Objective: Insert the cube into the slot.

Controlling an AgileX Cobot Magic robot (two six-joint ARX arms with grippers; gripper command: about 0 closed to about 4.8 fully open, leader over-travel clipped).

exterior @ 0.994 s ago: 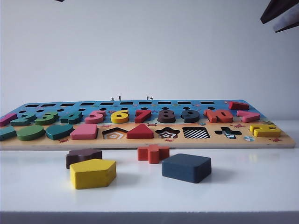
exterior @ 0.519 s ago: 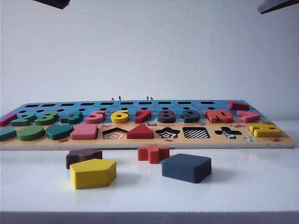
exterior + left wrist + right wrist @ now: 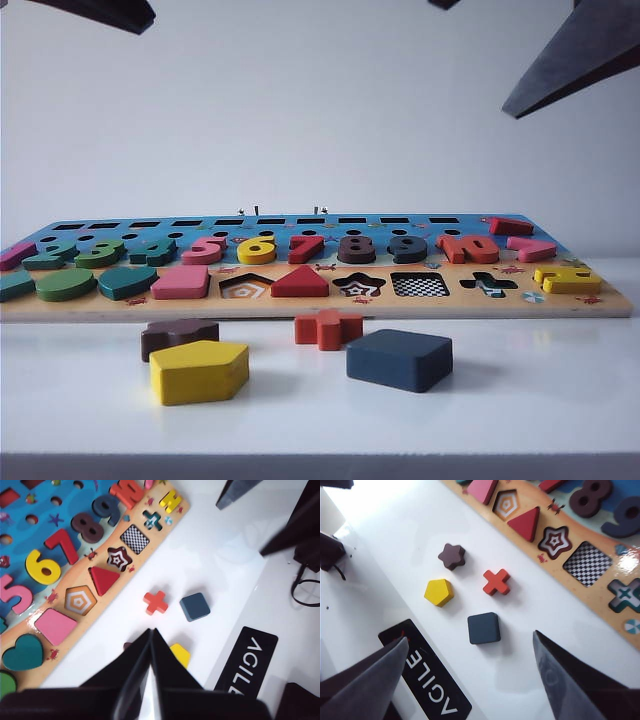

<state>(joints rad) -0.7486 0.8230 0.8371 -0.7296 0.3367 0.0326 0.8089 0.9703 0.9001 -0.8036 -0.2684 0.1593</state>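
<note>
**A:** Where is the cube (image 3: 483,628), and is anything holding it?

**B:** It lies flat on the white worktop (image 3: 520,410), just in front of the puzzle board (image 3: 300,305), untouched. The right hand (image 3: 470,680) hangs above it with its two fingers spread wide and nothing between them. The left hand (image 3: 151,652) is also up in the air, over the worktop near the yellow pentagon (image 3: 439,592); its fingers are pressed together and empty.

**A:** So which step is this?

**B:** I judge it to be the approach before the grasp. The next move calls for the right hand to come down with a finger on either side of the cube, close, lift, and carry it to the slot (image 3: 587,563), the checkerboard square recess between the star recess (image 3: 556,542) and the plus recess (image 3: 624,594).

**A:** Anything in the way?

**B:** The red plus block (image 3: 496,581) sits near the cube, towards the board; the brown star block (image 3: 452,556) is farther off. The slot itself is empty.
</note>
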